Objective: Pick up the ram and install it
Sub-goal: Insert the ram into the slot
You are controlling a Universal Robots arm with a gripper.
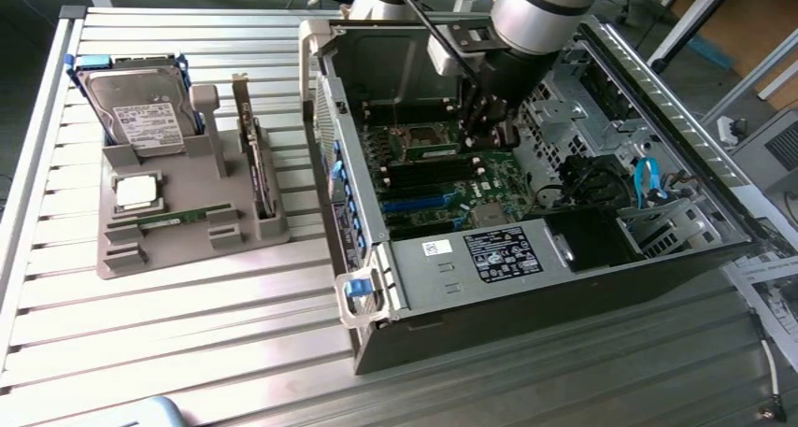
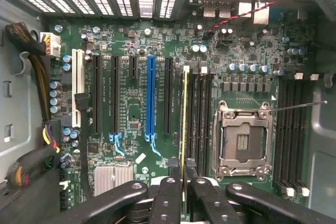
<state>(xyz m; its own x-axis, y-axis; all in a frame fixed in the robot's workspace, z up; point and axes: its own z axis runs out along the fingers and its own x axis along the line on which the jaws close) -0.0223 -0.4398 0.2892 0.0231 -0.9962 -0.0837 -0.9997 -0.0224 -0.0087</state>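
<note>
The black metal gripper pinches the long, thin green ram stick edge-on over black slots just beside the square silver processor socket; it is likely light, stiff yet fragile, and best held by its flat faces.

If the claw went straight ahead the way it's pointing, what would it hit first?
Likely the black memory slots beside the empty processor socket; the ram clamped in the claw hangs edge-on over them and would touch first. Gap unclear.
</note>
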